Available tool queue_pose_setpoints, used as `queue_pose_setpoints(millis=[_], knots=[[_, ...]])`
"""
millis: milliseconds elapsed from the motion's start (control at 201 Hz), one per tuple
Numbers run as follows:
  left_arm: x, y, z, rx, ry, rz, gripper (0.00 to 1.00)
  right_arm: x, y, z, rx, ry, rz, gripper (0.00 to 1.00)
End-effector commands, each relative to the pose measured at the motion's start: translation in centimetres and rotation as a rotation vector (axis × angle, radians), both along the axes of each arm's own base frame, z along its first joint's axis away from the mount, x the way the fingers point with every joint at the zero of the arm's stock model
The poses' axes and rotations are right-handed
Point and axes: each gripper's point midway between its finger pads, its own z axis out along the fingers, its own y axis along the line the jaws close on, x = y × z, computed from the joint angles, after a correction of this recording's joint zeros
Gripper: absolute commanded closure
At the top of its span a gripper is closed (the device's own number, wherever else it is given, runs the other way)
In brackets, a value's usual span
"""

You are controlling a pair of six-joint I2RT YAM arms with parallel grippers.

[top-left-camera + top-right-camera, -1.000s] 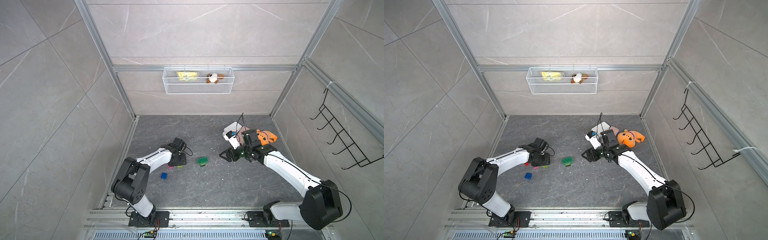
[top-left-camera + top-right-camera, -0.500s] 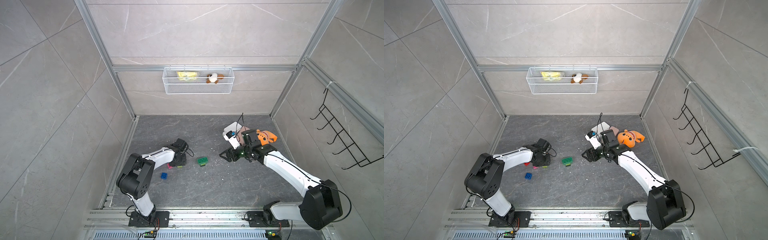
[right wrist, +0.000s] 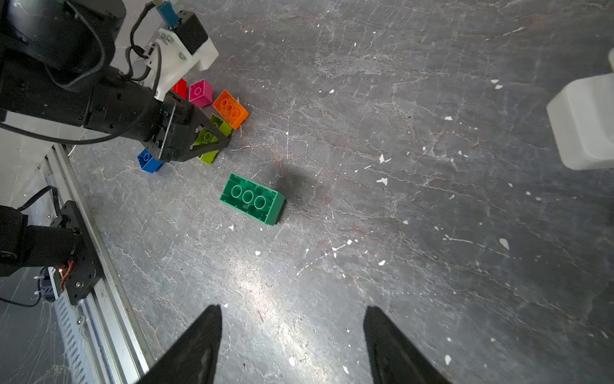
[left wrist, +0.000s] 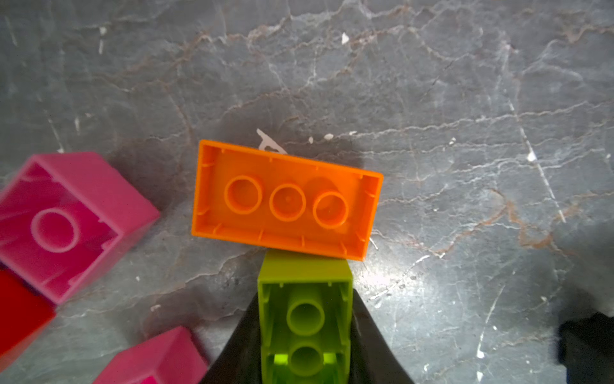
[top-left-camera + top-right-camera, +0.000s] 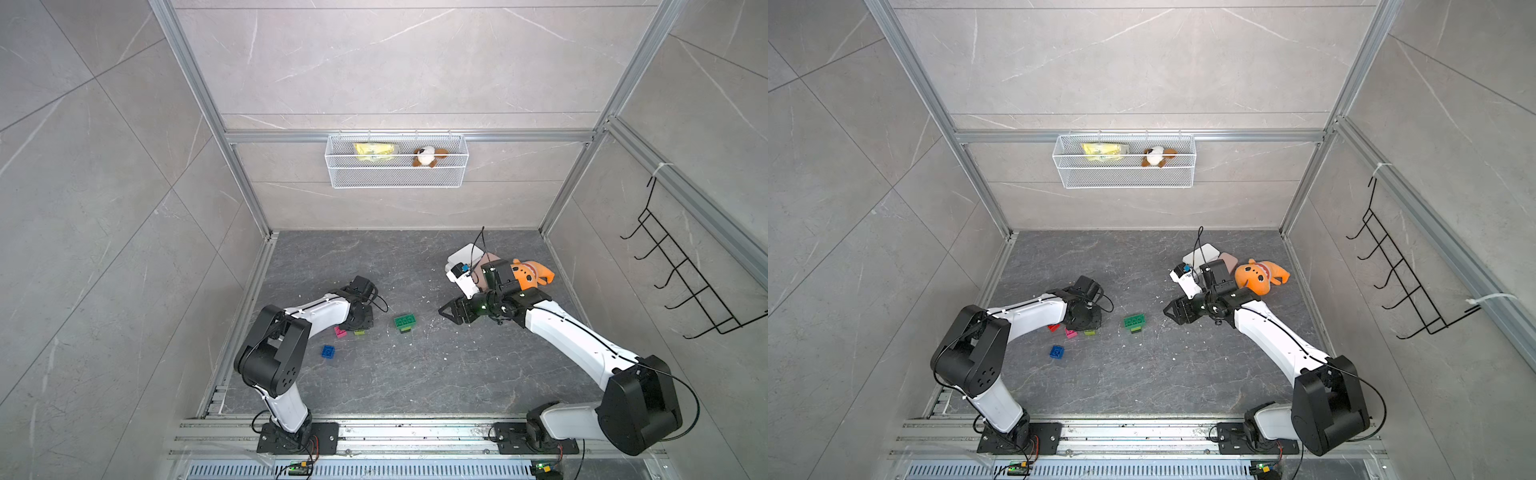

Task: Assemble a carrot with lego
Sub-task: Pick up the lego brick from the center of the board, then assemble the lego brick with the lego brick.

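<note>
lime brick [image 4: 305,319] is now pinched in the left gripper [image 3: 212,141]; the jaws stood wider a second ago and have closed onto its two long sides. the brick is underside-up, and its far end touches the long side of the orange brick [image 4: 285,199], also underside-up on the floor. we read this as first pick secured, lift not started. no carrot exists yet, and nothing is joined that we can see. the rest of the lego lies loose by the left arm: two pink bricks [image 4: 66,222], red brick [image 4: 16,316], blue brick [image 5: 328,351]. the dark green brick [image 3: 252,199] sits apart, toward the middle. right gripper [image 3: 291,311] hangs over bare floor, fingers apart, holding nothing, same as before. containers: the wire basket [image 5: 397,178] on the back wall holds a yellow packet [image 5: 374,151] and a small plush [image 5: 428,156]; no bricks in it.
</note>
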Motion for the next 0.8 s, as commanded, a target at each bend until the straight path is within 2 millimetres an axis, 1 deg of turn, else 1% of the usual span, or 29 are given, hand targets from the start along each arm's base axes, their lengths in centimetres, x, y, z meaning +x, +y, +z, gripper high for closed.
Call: queue_pose_setpoints(millis=[0, 75, 164, 239, 323, 428, 483, 602, 697, 791], knots=[[0.5, -0.8, 4.2, -0.017, -0.115, -0.104, 0.81, 0.0, -0.3, 0.7, -0.023, -0.010, -0.015, 0.29], [-0.2, -2.2, 6.4, -0.041, -0.170, -0.256, 0.83, -0.2, -0.7, 0.4, -0.040, -0.001, -0.028, 0.29], [-1.3, -4.7, 9.0, -0.068, -0.235, -0.472, 0.85, -0.6, -0.9, -0.1, -0.053, 0.023, -0.027, 0.29], [-2.1, -6.5, 10.4, -0.078, -0.265, -0.631, 0.85, -1.2, -0.7, -0.8, -0.046, 0.059, -0.008, 0.29], [-2.8, -8.4, 11.4, -0.072, -0.269, -0.786, 0.87, -2.1, 0.1, -1.4, 0.009, 0.093, 0.031, 0.29], [-3.8, -10.7, 11.8, -0.038, -0.252, -0.969, 0.87, -3.0, 0.6, -1.8, 0.061, 0.096, 0.048, 0.29], [-3.8, -11.5, 11.7, -0.030, -0.231, -1.018, 0.87, -3.2, 0.8, -1.5, 0.087, 0.083, 0.060, 0.29], [-3.4, -13.0, 11.3, -0.020, -0.201, -1.082, 0.87, -3.6, 0.6, -1.8, 0.107, 0.104, 0.054, 0.29], [-3.3, -14.3, 11.0, -0.022, -0.190, -1.126, 0.87, -3.3, -0.4, -2.6, 0.121, 0.147, 0.001, 0.29], [-3.4, -14.9, 10.3, -0.004, -0.163, -1.171, 0.87, -2.5, -1.7, -3.1, 0.167, 0.186, -0.065, 0.29]])
